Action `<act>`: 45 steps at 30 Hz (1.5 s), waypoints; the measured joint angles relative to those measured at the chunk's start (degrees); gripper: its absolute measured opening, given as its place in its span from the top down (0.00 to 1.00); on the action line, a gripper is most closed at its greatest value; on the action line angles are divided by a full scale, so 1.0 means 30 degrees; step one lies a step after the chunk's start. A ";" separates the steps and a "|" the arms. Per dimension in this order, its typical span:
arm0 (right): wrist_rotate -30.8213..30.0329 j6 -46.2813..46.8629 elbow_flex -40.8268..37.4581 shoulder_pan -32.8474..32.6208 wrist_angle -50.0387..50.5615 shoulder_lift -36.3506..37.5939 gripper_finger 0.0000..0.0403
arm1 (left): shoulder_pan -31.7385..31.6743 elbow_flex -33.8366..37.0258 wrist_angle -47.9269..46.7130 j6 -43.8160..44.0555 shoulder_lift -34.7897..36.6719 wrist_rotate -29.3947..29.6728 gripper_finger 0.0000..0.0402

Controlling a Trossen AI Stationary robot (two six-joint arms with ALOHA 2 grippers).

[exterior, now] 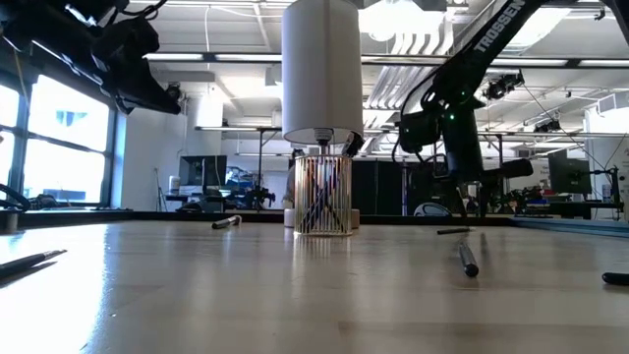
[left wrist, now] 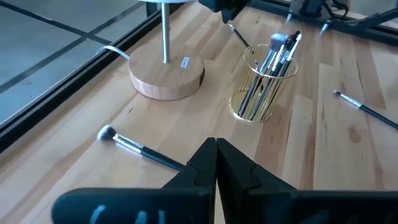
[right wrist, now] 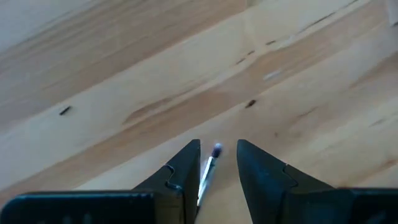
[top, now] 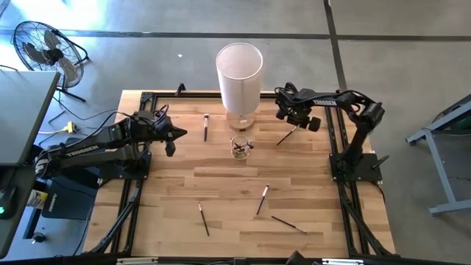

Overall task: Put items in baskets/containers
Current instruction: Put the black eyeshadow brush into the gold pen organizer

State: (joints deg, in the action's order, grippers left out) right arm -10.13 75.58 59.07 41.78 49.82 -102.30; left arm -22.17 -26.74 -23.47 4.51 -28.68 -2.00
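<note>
A small gold wire holder stands mid-table, with several thin brushes upright in it. My right gripper points down at the table's far right, right of the holder, and is open. A dark-handled brush lies flat on the wood there. Its bristle end lies between the two fingers, close to one of them. My left gripper is shut and empty. It hangs above the table left of the holder.
A tall white cylinder on a round wooden base stands just behind the holder. One loose brush lies far left of the holder. Three more lie toward the near edge. Black rails frame the table.
</note>
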 joint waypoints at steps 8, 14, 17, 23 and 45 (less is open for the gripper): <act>0.1294 -0.0135 -0.2185 0.0241 -0.3305 -0.0057 0.78 | 0.0007 -0.0007 -0.0640 0.0002 0.0855 0.0297 1.00; -0.0700 -0.4489 -0.2649 -0.0955 -0.4297 0.0052 0.95 | 0.0007 -0.0007 -0.0863 0.0074 0.1025 0.0778 1.00; -0.1008 -0.9476 -0.2556 -0.1647 -0.4789 0.0243 0.98 | 0.0007 -0.0007 -0.0694 0.0075 0.1011 0.1334 1.00; -0.1699 -1.4683 -0.2441 -0.2959 -0.5473 0.0552 0.99 | 0.0007 -0.0007 0.0385 -0.0031 0.0981 0.1860 1.00; -0.1842 -2.1966 -0.2852 -0.6666 -0.6270 0.6598 1.00 | 0.0022 -0.0007 0.1454 0.7144 -0.0616 0.2694 1.00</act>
State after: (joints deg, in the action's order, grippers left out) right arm -15.66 9.68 50.51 21.78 31.01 -82.51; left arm -22.11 -26.76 -19.11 25.94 -30.53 6.09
